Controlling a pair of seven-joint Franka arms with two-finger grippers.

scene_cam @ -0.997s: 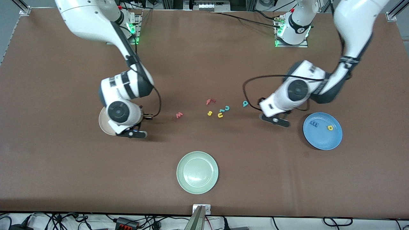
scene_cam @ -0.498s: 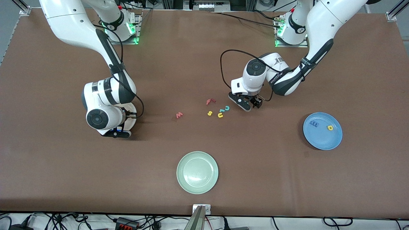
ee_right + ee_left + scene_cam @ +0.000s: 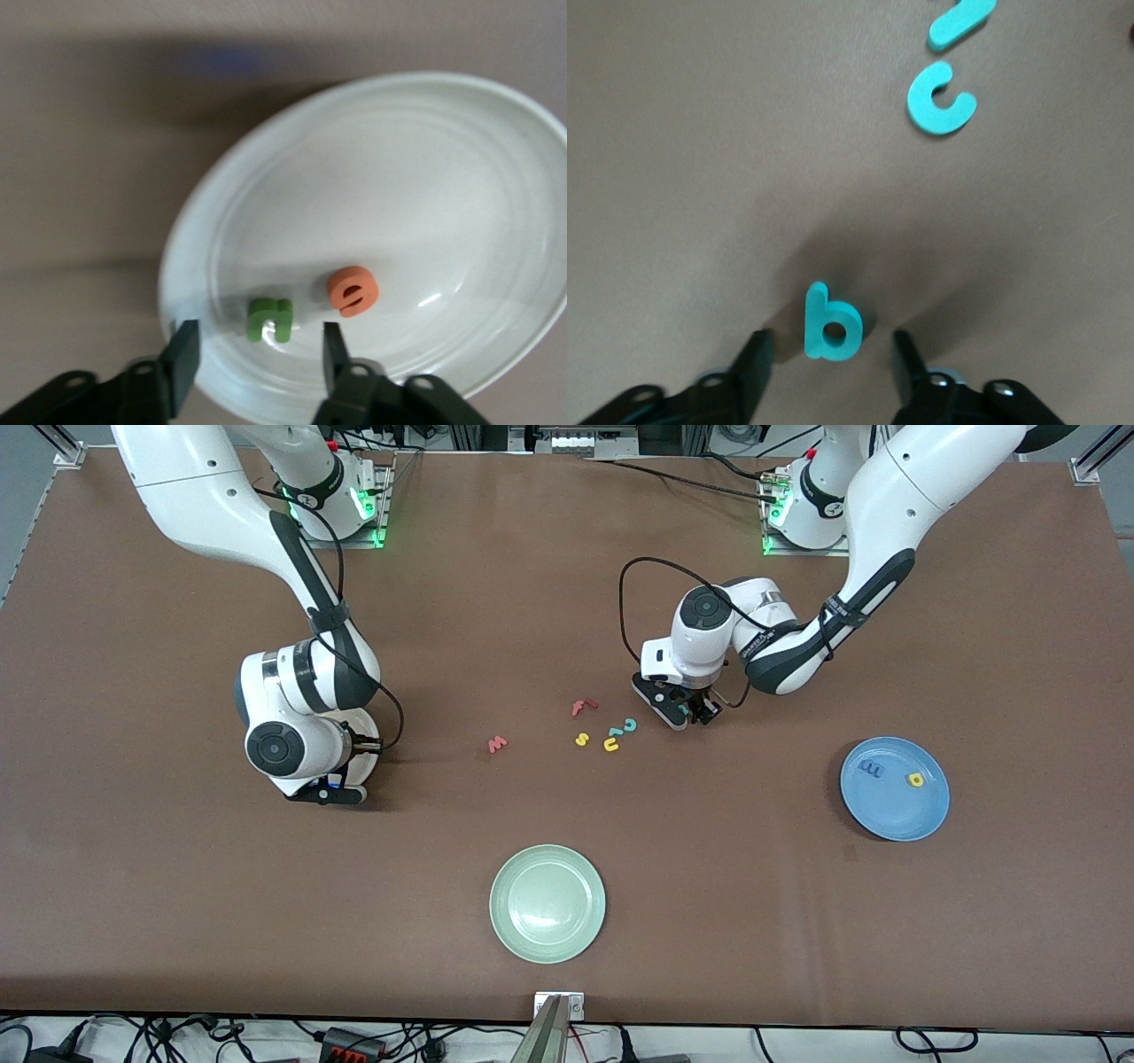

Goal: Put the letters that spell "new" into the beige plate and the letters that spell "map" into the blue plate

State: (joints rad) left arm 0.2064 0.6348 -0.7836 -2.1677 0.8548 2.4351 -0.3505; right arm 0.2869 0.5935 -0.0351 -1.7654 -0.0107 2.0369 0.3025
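Green n [image 3: 269,320], orange e [image 3: 353,292] in beige plate [image 3: 461,159]

A pale green plate [image 3: 547,903] sits on the brown tabletop [image 3: 177,886], nearest the front camera. Farther off, mid-table, lie a red f [image 3: 582,707], a yellow s [image 3: 581,739], a yellow u [image 3: 611,745] and a teal c [image 3: 630,725], close together but apart.

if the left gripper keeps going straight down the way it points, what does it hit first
Probably the teal "b": it stands on edge on the table between the open fingers of the left gripper, so it should be met first.
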